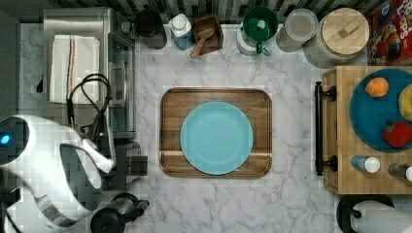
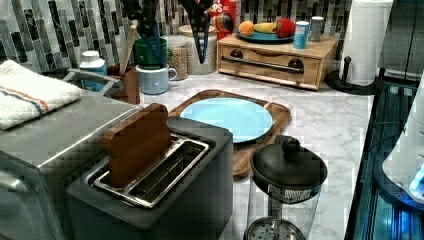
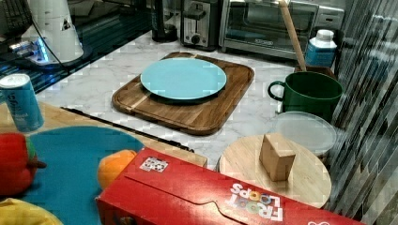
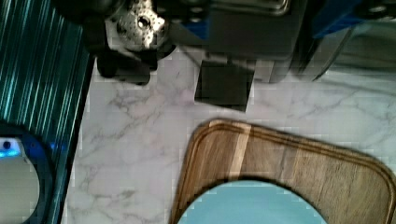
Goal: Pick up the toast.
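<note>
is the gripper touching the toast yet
Apart. In the left view the gripper hangs high over the far counter by the jars, while the toast stands in the toaster slot near the camera, with open space between them.

my arm on the feed: white shell, black fittings, blue accents

the arm [image 1: 46, 167] wears a smooth, glossy white casing with rounded, bulging links, and i see a small blue light [image 1: 5, 140] glowing on one side of it. black cables [image 1: 90, 90] run off it in loose loops. in the right view the white base column [image 3: 52, 26] carries a small black triangle marking, with a blue glow at its foot. the gripper [image 2: 176, 35] is dark, and its long, narrow black fingers [image 2: 201, 32] have blue faces running down their length.
</note>
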### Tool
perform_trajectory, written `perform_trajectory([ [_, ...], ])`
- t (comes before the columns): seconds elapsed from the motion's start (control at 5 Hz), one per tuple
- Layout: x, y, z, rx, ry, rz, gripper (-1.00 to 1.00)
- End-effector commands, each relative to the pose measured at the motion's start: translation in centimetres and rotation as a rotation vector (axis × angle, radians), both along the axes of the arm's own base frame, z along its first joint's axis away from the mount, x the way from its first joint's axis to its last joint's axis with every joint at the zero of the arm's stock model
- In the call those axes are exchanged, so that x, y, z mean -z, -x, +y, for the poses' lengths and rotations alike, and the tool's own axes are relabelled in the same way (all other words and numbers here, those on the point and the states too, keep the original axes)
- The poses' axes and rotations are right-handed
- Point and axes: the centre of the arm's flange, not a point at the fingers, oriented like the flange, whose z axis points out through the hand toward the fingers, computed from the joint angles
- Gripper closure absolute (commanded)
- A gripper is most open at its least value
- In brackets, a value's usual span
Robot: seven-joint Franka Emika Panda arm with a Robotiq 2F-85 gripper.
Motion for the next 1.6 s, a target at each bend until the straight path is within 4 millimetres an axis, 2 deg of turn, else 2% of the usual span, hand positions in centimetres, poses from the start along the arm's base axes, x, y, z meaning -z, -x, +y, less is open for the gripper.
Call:
perform_trajectory([
  [0.2,-4.5,-1.3,4.9,0.243,-0.244,-0.009,-1.0],
  [0.6,-3.0,-0.7,10.4,0.303,-0.199,0.036,-1.0],
  [0.8,-1.7,-1.2,12.0,0.371,-0.235,0.114,-1.0],
  [1.2,1.2,-1.3,14.3,0.385,-0.202,0.09,-0.99],
  [1.4,1.9,-1.3,14.1,0.395,-0.195,0.095,-0.98],
  [1.6,1.0,-1.8,13.5,0.417,-0.185,0.145,1.0],
])
